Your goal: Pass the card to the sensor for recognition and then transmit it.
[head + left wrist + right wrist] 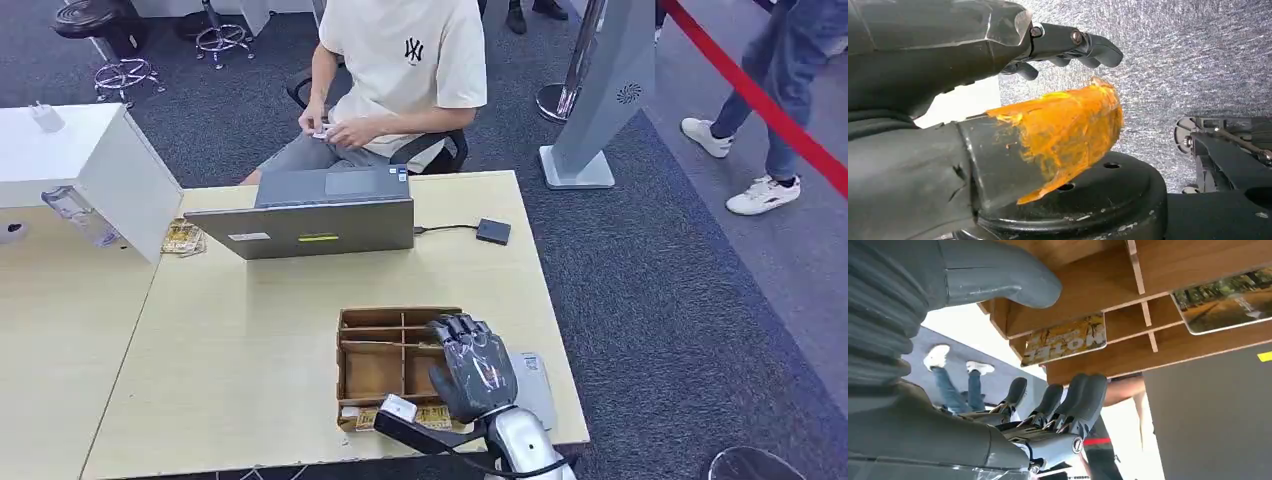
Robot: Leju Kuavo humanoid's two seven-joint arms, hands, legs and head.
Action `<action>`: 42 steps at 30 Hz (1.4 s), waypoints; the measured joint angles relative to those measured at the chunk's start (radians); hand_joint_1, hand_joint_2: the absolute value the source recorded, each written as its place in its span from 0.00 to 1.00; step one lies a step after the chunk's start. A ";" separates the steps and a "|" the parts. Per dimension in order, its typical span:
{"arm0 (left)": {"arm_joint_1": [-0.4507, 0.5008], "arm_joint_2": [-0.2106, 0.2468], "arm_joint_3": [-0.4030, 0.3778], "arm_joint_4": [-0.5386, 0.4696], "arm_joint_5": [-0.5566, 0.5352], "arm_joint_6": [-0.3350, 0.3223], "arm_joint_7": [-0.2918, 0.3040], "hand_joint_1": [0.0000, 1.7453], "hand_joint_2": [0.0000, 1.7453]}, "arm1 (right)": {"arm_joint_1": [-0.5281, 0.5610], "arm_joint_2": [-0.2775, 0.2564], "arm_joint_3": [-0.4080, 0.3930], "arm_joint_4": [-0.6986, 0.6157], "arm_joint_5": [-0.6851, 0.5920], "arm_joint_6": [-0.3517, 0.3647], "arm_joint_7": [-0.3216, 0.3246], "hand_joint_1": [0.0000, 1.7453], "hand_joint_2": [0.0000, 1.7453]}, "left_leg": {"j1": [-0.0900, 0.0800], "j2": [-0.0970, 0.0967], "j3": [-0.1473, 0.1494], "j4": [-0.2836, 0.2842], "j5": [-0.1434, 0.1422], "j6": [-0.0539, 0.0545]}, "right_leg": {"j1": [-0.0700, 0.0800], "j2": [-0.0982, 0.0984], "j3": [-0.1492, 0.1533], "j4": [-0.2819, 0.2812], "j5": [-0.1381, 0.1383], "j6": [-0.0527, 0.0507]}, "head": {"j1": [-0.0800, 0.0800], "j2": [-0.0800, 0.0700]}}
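The right hand [474, 366] hovers over the near right part of the wooden divided tray [372, 365], which sits at the worktop's [250, 330] front edge within easy reach of that arm. In the right wrist view its fingers [1068, 400] are apart and slightly curled with nothing between them and the thumb, so it is empty and appears poised to reach for a card. One yellow card [1065, 340] stands on edge in a tray compartment just ahead of the fingertips, and another card [1228, 300] stands in a neighbouring compartment; which one is meant I cannot tell. A grey flat pad [535, 385] lies just beside the tray on its right, possibly the sensor, placed close so the pass is short. The left hand [1013, 100] hangs down by the floor, fingers loosely apart and holding nothing, its thumb wrapped in orange tape. Farther back an open laptop [320, 215] stands with a cable to a small dark box [493, 231], and beyond it a seated person [400, 70] handles something small, perhaps waiting to receive the card.
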 joint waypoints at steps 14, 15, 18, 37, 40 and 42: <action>0.000 0.001 0.000 0.000 0.000 -0.002 -0.006 0.00 0.00 | -0.010 0.000 -0.001 0.033 0.002 -0.016 0.009 1.00 1.00 | 0.000 0.000 0.000 0.000 0.000 0.000 | 0.000 0.000 0.000 0.000 0.000 0.000 | 0.000 0.000; 0.000 0.001 0.000 0.000 -0.001 -0.002 -0.006 0.00 0.00 | -0.010 0.000 -0.002 0.034 0.002 -0.018 0.011 1.00 1.00 | 0.000 0.000 0.000 0.000 0.000 0.000 | 0.000 0.000 0.000 0.000 0.000 0.000 | 0.000 0.000; 0.000 0.001 0.000 0.000 -0.002 -0.002 -0.006 0.00 0.00 | -0.010 0.000 -0.002 0.035 0.002 -0.019 0.011 1.00 1.00 | 0.000 0.000 0.000 0.000 0.000 0.000 | 0.000 0.000 0.000 0.000 0.000 0.000 | 0.000 0.000; 0.000 -0.005 0.000 0.000 -0.036 -0.009 0.016 0.00 0.00 | 0.029 0.013 -0.016 -0.155 -0.075 -0.162 -0.068 1.00 1.00 | 0.000 0.000 0.000 0.000 0.000 0.000 | 0.000 0.000 0.000 0.000 0.000 0.000 | 0.000 0.000; 0.001 -0.007 0.000 0.000 -0.040 -0.011 0.021 0.00 0.00 | 0.051 0.013 -0.016 -0.247 -0.074 -0.200 -0.088 1.00 1.00 | 0.000 0.000 0.000 0.000 0.000 0.000 | 0.000 0.000 0.000 0.000 0.000 0.000 | 0.000 0.000; 0.001 -0.009 0.000 0.000 -0.041 -0.011 0.021 0.00 0.00 | 0.064 0.013 -0.012 -0.298 -0.072 -0.214 -0.093 1.00 1.00 | 0.000 0.000 0.000 0.000 0.000 0.000 | 0.000 0.000 0.000 0.000 0.000 0.000 | 0.000 0.000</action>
